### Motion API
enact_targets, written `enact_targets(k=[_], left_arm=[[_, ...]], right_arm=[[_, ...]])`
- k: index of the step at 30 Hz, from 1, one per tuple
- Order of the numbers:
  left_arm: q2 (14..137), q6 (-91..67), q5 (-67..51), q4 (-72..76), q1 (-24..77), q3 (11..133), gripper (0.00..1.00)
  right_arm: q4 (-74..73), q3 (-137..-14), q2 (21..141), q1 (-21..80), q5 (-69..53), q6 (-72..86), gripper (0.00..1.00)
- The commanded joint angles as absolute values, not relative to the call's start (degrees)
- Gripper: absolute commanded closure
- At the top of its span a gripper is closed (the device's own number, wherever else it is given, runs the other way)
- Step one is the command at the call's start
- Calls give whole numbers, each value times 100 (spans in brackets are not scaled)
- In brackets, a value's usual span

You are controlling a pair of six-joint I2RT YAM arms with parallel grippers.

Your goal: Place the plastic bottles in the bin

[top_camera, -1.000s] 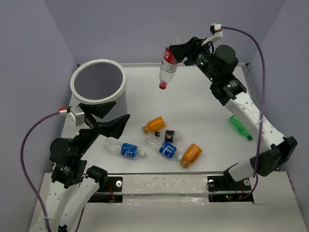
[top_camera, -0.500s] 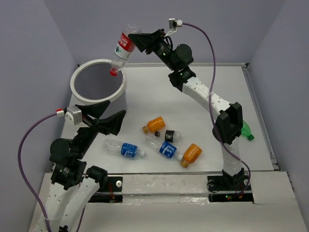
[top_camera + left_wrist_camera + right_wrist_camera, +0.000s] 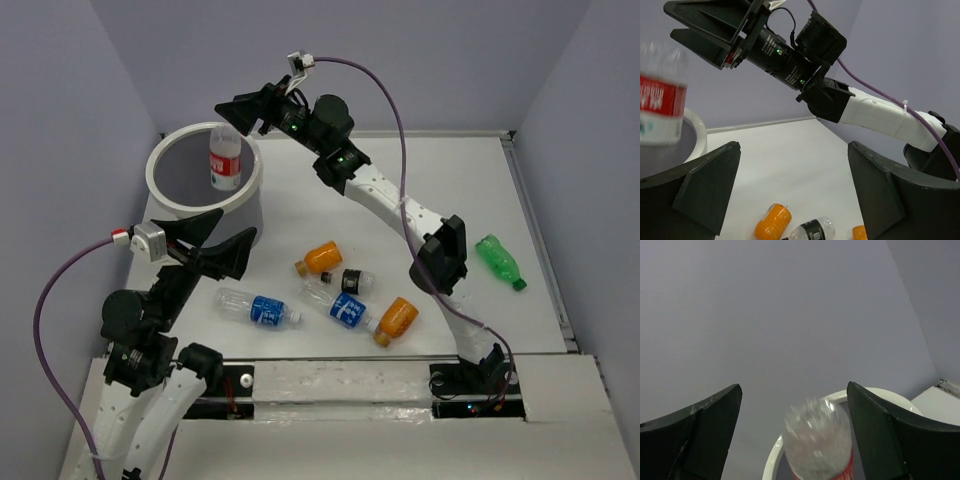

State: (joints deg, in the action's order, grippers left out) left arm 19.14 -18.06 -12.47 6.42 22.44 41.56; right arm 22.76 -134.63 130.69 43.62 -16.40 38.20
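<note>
The round white bin (image 3: 152, 178) stands at the back left. A clear bottle with a red label (image 3: 225, 160) is loose in its mouth, blurred in the right wrist view (image 3: 820, 440) and apart from both fingers. My right gripper (image 3: 232, 115) hangs open just above it, over the bin's far rim (image 3: 771, 460). My left gripper (image 3: 238, 226) stands open and empty in front of the bin. On the table lie two orange bottles (image 3: 323, 257) (image 3: 397, 318), a black-labelled one (image 3: 352, 281), two blue-labelled ones (image 3: 268, 309) (image 3: 343, 308) and a green one (image 3: 498, 260).
Grey walls close the table at the back and both sides. The right arm stretches diagonally across the table's back, behind the group of bottles. The left wrist view shows the bin's rim (image 3: 697, 132) and an orange bottle (image 3: 772, 221) below.
My right arm swung left from the back centre to over the bin with the red-labelled bottle, then opened. The bottle has left the fingers and dropped into the bin's mouth. The left arm stayed put.
</note>
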Motion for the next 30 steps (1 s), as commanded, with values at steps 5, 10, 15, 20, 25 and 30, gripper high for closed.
enact_targets(k=[5, 10, 15, 20, 25, 30], left_arm=[[1837, -1714, -1143, 809, 2268, 4131, 1], [1740, -1696, -1169, 800, 2355, 4139, 1], [1521, -1688, -1362, 852, 2627, 4157, 1], [1380, -1635, -1310, 826, 3014, 4184, 1], [1248, -1626, -1266, 800, 3418, 4184, 1], [1082, -1573, -1240, 774, 3603, 4219, 1]], right_arm=[[1258, -13756, 12306, 4403, -1346, 2831, 5], [327, -10807, 10041, 4264, 1085, 1601, 11], [-1816, -7792, 8063, 2974, 2523, 2483, 12], [-3512, -6145, 6542, 918, 2337, 2725, 7], [-4419, -6169, 6599, 203, 3207, 2190, 4], [-5123, -6661, 7715, -149, 2568, 1389, 4]])
